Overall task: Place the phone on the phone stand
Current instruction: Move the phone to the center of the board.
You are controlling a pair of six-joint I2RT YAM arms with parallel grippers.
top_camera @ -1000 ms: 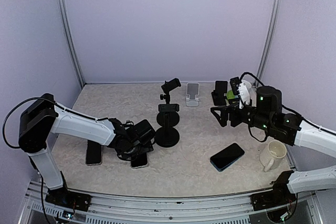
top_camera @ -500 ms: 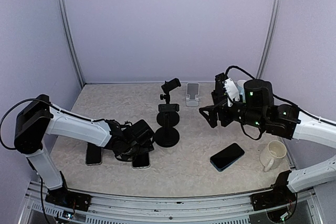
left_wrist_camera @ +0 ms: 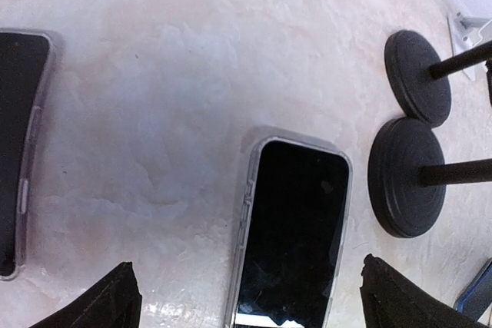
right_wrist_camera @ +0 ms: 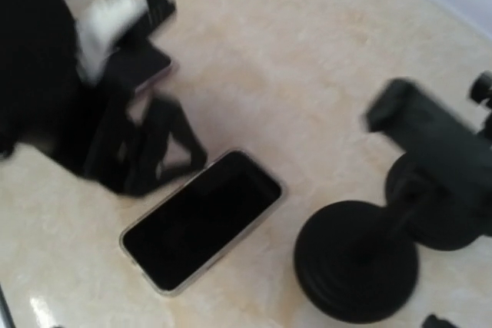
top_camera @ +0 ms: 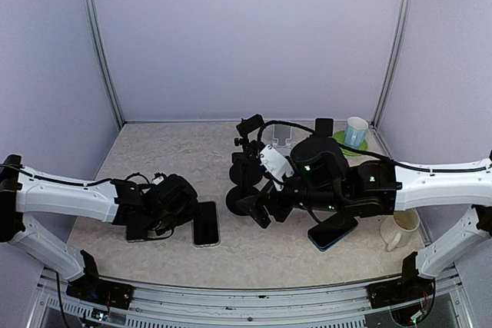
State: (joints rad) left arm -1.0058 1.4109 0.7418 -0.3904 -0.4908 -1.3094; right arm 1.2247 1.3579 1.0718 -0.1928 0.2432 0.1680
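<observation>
Both arms stretch low inward, left end effector (top_camera: 187, 215) and right end effector (top_camera: 256, 210) both spread wide.

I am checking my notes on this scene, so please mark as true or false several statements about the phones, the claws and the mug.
1. The clear-cased phone lies flat on the table. True.
2. The left claw is shut on it. False: it is open; the phone lies unheld between its fingers.
3. The right claw is open. True.
4. The white mug lies on its side. False: it stands upright.
5. A blue-edged phone lies flat on the table. True.
</observation>
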